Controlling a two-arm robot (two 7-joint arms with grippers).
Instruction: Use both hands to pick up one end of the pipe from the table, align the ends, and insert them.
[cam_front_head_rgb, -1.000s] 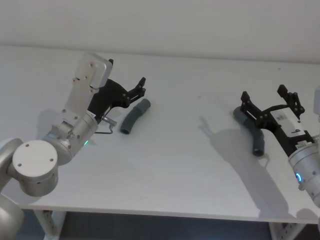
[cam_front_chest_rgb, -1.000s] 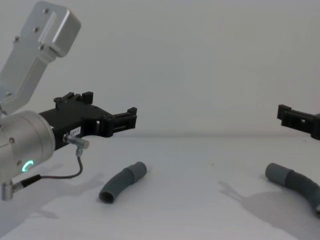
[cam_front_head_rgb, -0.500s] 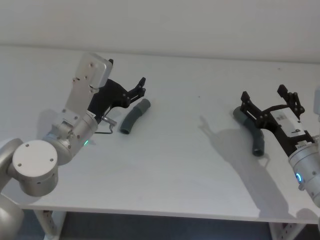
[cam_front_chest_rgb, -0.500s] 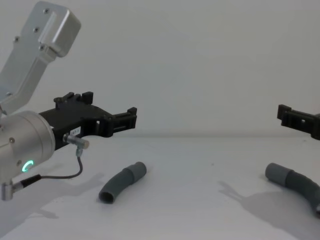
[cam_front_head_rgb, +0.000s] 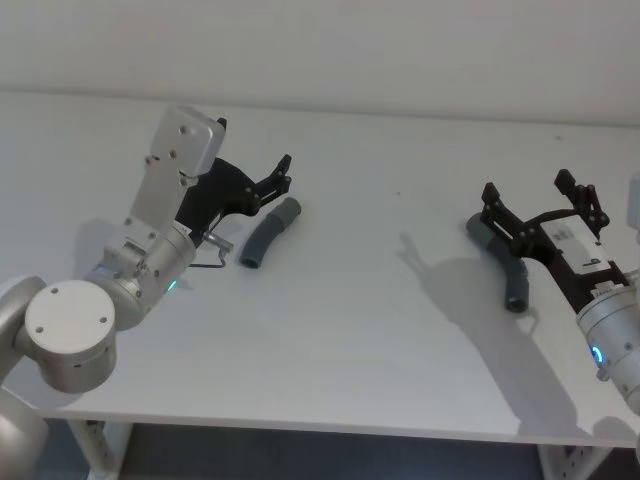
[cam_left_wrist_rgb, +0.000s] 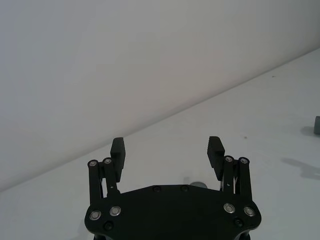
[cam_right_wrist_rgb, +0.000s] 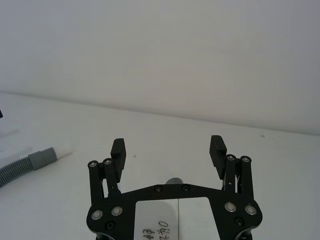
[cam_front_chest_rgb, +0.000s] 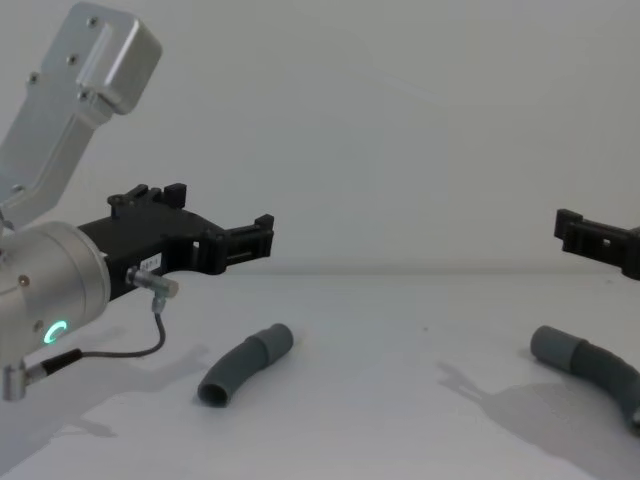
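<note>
Two short curved dark-grey hose pieces lie well apart on the plain matte white bench (cam_front_head_rgb: 360, 330), and neither is held.

The left black plastic two-finger gripper (cam_front_head_rgb: 281, 173) hangs above the bench with its fingers spread wide and nothing between them, as the left wrist view (cam_left_wrist_rgb: 166, 148) shows clearly. It sits on a silver cylindrical wrist with a green ring light (cam_front_chest_rgb: 52, 332). From the chest view this gripper (cam_front_chest_rgb: 215, 212) is raised clear of the surface. The left hose piece (cam_front_head_rgb: 266, 235) rests flat just beside and below it, one open end turned toward the robot (cam_front_chest_rgb: 243, 366).

The right black two-finger gripper (cam_front_head_rgb: 528, 187) is also wide open and empty (cam_right_wrist_rgb: 167, 147). In the head view it stands over the right hose piece (cam_front_head_rgb: 506, 266), which lies on the bench beneath it. In the chest view that piece (cam_front_chest_rgb: 592, 366) is flat on the surface, with one black finger of the right gripper above it, not touching. The right wrist view shows the left piece's ribbed body leading to a smooth grey cuff (cam_right_wrist_rgb: 42, 158). The cuff lies off to the side of the fingers, not between them.

The two pieces are unjoined, their ends far from each other.
</note>
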